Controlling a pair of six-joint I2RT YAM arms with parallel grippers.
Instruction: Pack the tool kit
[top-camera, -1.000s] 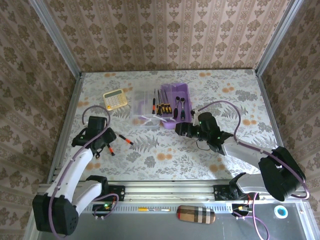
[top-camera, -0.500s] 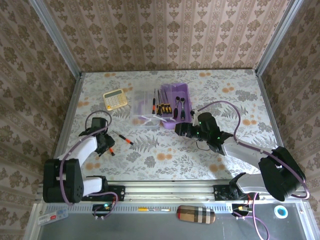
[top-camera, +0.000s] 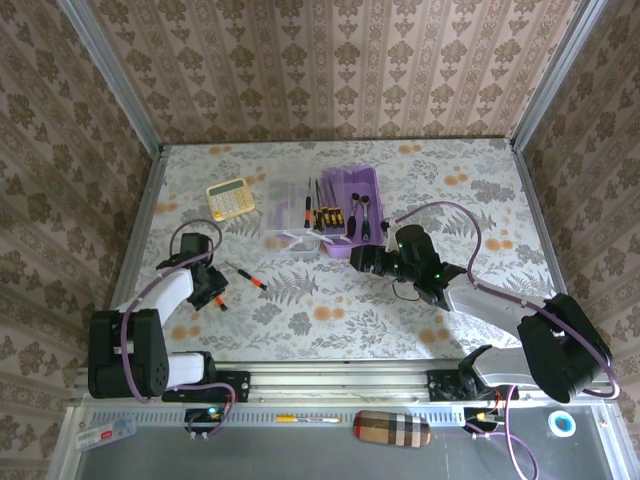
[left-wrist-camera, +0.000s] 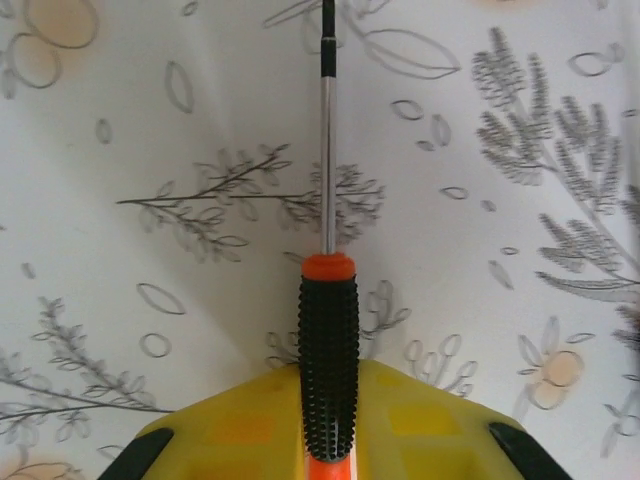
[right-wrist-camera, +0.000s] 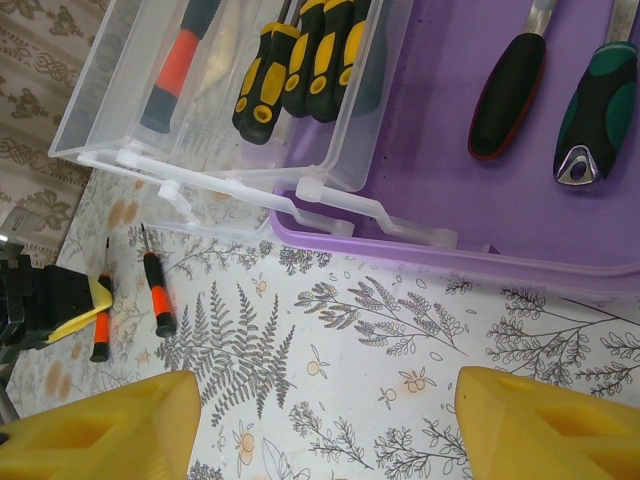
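Partly packed: purple box (right-wrist-camera: 430, 150) holds two tools (right-wrist-camera: 510, 95), clear lid (right-wrist-camera: 110, 130) screwdrivers (right-wrist-camera: 300, 70).
Left gripper (left-wrist-camera: 328, 405) pinches a screwdriver (left-wrist-camera: 328, 340); right gripper (right-wrist-camera: 325, 400) spread.

From where I'm driving, this looks like a staged lab booth: beige damask wallpaper walls (top-camera: 330, 60) box in a floral-print table (top-camera: 330, 320), with a bare aluminium rail (top-camera: 330, 385) across the bottom of the frame.

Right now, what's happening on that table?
The left pincer is closed on a black-orange screwdriver near the table's left edge. A second screwdriver lies loose next to it. The right pincer hovers open, empty, at the near edge of the open purple tool kit box, which already holds several tools.
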